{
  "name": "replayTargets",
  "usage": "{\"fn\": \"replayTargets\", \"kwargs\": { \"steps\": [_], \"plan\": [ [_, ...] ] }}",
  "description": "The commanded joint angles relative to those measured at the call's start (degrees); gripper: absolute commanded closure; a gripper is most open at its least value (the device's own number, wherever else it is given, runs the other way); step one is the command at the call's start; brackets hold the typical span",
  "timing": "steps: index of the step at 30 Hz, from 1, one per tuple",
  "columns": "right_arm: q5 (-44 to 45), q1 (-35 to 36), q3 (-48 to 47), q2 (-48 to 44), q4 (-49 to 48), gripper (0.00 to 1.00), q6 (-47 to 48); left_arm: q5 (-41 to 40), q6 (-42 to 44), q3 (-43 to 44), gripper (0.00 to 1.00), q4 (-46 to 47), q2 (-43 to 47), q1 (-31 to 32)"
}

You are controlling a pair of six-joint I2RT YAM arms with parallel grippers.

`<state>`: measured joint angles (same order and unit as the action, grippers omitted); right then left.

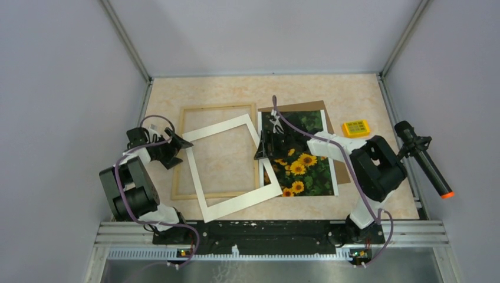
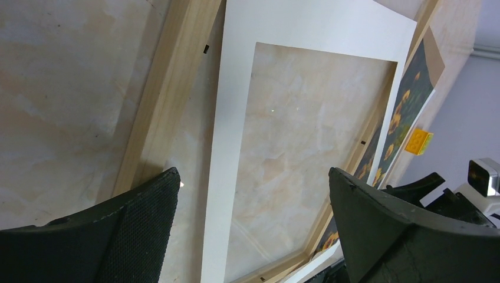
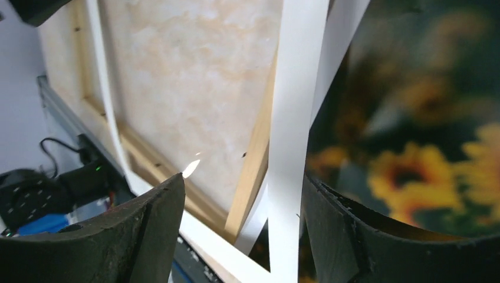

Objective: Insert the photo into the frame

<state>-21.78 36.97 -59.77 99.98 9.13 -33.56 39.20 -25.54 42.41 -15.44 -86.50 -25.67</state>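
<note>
The photo (image 1: pixel 306 165), sunflowers on dark green, lies flat at the right on a brown board (image 1: pixel 312 106). The light wooden frame (image 1: pixel 218 108) lies to its left, the table showing through it. A white mat (image 1: pixel 218 131) rests crooked across the frame, its right corner over the photo's edge. My right gripper (image 1: pixel 263 147) is down at that overlap. In the right wrist view it (image 3: pixel 243 180) is open, with a white mat strip (image 3: pixel 289 147) close to the right finger, the frame rail (image 3: pixel 256 165) and the photo (image 3: pixel 413 147) beyond. My left gripper (image 2: pixel 253 174) is open above the mat (image 2: pixel 236 118) and the frame's left rail (image 2: pixel 171 88).
A small yellow block (image 1: pixel 356 127) sits right of the brown board. A black cylinder with an orange tip (image 1: pixel 424 159) juts over the table's right edge. Grey walls close in the table on three sides.
</note>
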Motion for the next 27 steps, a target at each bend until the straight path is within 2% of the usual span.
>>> {"fn": "replayTargets", "kwargs": {
  "steps": [1,4,10,17,22,27],
  "plan": [
    [-8.38,-2.37,3.96,-6.22,-7.55,0.27,-1.05,0.35,0.71,-0.64,0.01,1.52,0.2,-0.17],
    [-7.5,-5.4,5.63,-6.54,-5.68,0.23,2.77,0.52,0.59,-0.67,0.01,1.68,0.2,-0.18],
    [-16.33,-10.23,5.7,-0.9,-6.82,0.24,8.09,0.63,0.5,-0.69,0.01,1.95,0.19,-0.17],
    [-24.6,-10.25,4.57,7.45,-13.78,0.49,7.01,1.0,0.15,-0.99,0.01,2.57,0.37,-0.17],
    [-29.16,-10.18,6.44,10.64,-20.08,0.58,3.64,2.28,-0.25,-1.35,0.01,3.67,0.5,-0.17],
    [-31.56,-9.3,7.46,13.43,-24.48,0.6,0.99,4.26,-0.65,-1.79,0.01,5.04,0.84,-0.17]
  ]
}}
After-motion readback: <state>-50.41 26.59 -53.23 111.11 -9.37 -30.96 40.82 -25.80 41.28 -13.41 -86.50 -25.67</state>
